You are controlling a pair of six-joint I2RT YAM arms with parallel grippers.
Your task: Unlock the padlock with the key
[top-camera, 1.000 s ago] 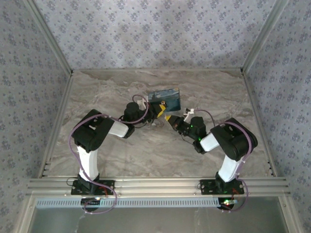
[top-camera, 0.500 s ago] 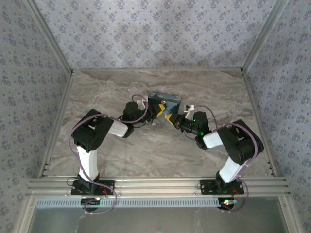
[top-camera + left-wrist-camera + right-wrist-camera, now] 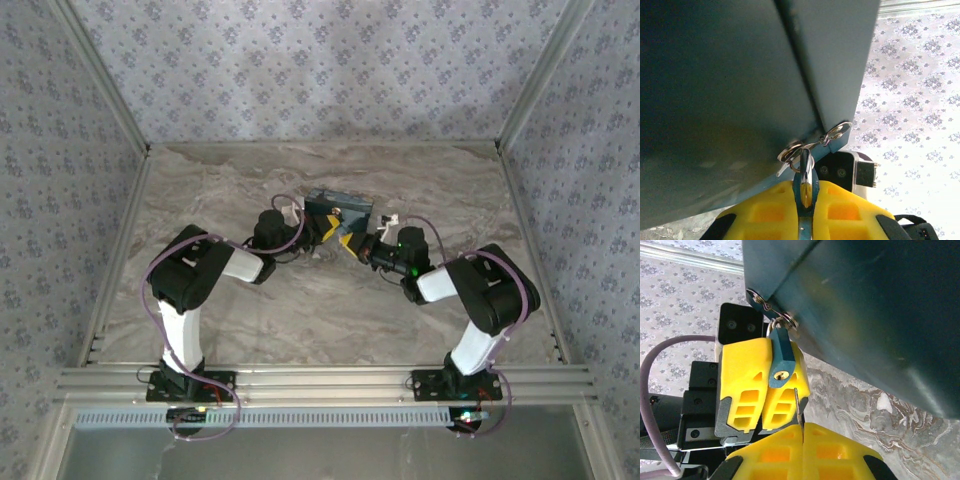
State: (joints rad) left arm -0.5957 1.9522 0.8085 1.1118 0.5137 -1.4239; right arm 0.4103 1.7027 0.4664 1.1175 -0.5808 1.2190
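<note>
The dark box (image 3: 338, 208) is shut. The teal padlock (image 3: 781, 357) hangs from its hasp rings (image 3: 788, 318), upper middle of the right wrist view. The left fingers (image 3: 742, 390) clamp the padlock. The right fingers (image 3: 815, 437) pinch the key (image 3: 797, 407), its tip just beside the padlock's lower end. The top view looks unchanged from half a second ago. The left wrist view shows the padlock edge-on.
</note>
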